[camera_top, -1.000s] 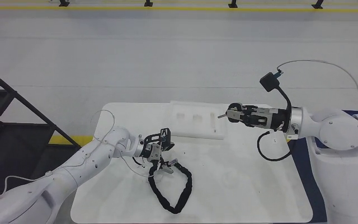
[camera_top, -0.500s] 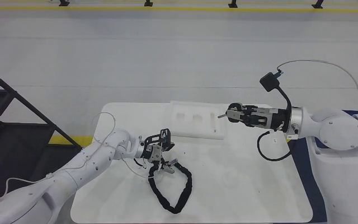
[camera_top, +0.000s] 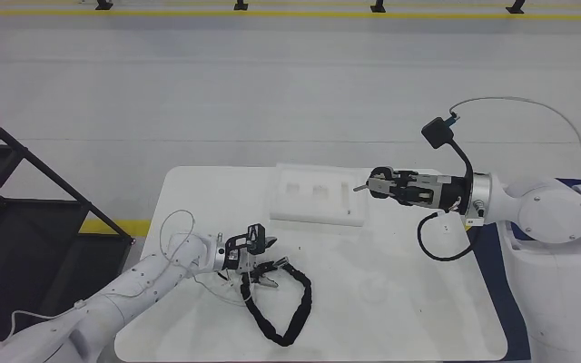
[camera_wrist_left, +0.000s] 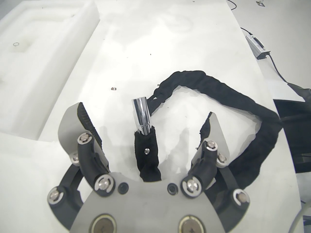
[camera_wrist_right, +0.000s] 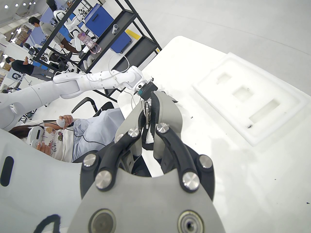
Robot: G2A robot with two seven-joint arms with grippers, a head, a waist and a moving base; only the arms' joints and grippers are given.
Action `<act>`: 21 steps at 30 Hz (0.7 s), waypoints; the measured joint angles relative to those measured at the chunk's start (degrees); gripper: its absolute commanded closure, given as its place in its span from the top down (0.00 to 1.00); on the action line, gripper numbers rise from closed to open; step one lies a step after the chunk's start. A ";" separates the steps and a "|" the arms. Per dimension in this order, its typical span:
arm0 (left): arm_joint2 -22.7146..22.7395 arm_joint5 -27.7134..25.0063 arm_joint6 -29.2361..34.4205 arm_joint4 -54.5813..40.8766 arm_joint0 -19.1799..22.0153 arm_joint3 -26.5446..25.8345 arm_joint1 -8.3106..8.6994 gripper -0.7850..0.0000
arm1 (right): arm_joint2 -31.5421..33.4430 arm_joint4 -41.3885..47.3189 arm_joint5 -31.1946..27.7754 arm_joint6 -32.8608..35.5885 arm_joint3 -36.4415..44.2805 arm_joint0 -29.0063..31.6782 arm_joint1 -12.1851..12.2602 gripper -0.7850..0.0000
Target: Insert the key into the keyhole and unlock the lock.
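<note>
A black fabric-covered chain lock lies in a loop on the white table. Its chrome cylinder end sticks out of a black sleeve and stands between the fingers of my left gripper, which is open and not touching it. In the top view the left gripper is low over the lock's left end. My right gripper hovers over the table's far right part, shut on the key, whose thin metal tip points left. The shut right fingers hide most of the key.
A white foam tray with several shallow recesses sits at the table's far edge between the two arms, and shows as the foam tray beside the left gripper. A black rack stands off the table's left side.
My left gripper has dropped down a little to the lock's end, with its fingers now on either side of the chrome cylinder. The right arm has kept still.
</note>
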State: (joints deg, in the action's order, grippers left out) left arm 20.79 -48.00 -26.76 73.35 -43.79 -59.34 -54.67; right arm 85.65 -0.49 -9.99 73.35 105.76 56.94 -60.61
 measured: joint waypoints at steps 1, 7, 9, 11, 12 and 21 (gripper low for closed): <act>-0.04 0.28 -0.79 0.75 -0.20 0.31 -0.15 1.00 | 0.00 0.00 0.00 0.00 0.00 0.00 0.00 0.00; -0.08 2.36 -3.73 4.56 -0.93 1.62 -1.21 1.00 | 0.00 0.00 0.00 0.00 0.00 0.00 0.00 0.00; 0.01 2.84 -4.29 5.63 -1.04 2.00 -1.51 1.00 | 0.00 0.00 0.00 0.00 0.00 0.00 0.00 0.00; 0.13 3.05 -4.55 6.29 -1.11 2.38 -1.76 1.00 | 0.00 0.00 0.00 0.00 0.00 0.00 0.00 0.00; 0.22 3.20 -4.65 6.67 -1.15 2.61 -1.92 1.00 | 0.00 0.00 0.00 0.00 0.00 0.00 0.00 0.00; 0.89 3.02 -5.08 9.13 -1.41 4.13 -2.88 0.46 | 0.00 0.00 0.00 0.00 0.00 0.00 0.00 0.00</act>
State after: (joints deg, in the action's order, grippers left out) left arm 21.68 -44.99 -31.84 82.48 -45.20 -55.21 -57.55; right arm 85.65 -0.49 -9.99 73.35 105.76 56.94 -60.61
